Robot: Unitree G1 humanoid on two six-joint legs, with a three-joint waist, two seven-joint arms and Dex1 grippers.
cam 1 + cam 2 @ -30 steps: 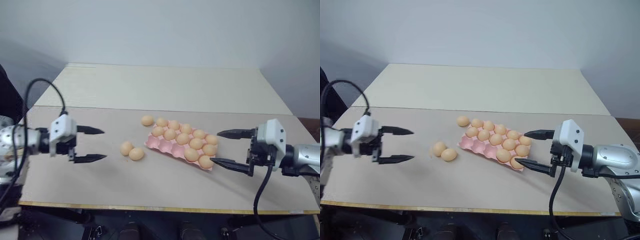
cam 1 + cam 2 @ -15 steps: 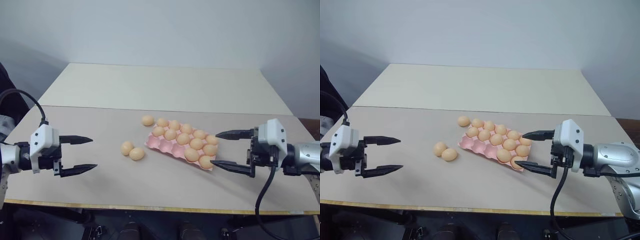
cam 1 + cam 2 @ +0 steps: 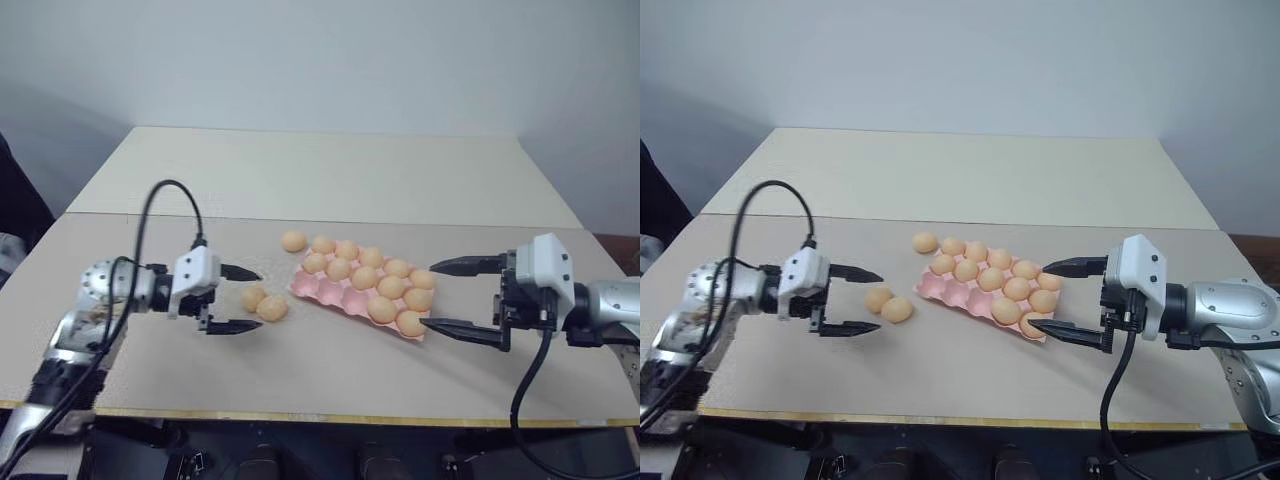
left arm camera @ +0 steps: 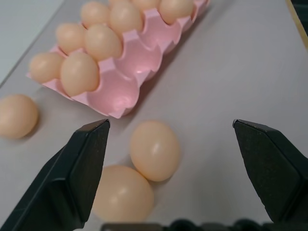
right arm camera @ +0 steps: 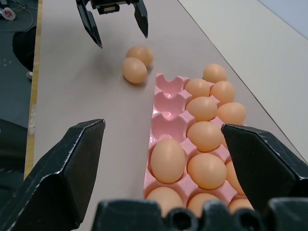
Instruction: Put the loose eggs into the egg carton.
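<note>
Jaws spread wide and empty, the left gripper [image 3: 243, 300] reaches toward two loose eggs [image 3: 263, 303] lying mid-tabletop beside the pink egg carton [image 3: 322, 287], where centring on one egg before closing gently looks wise; the right gripper [image 3: 462, 297] waits agape.

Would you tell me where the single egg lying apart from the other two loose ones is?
In the left eye view, the single egg lies on the table just beyond the egg carton's far-left corner.
</note>
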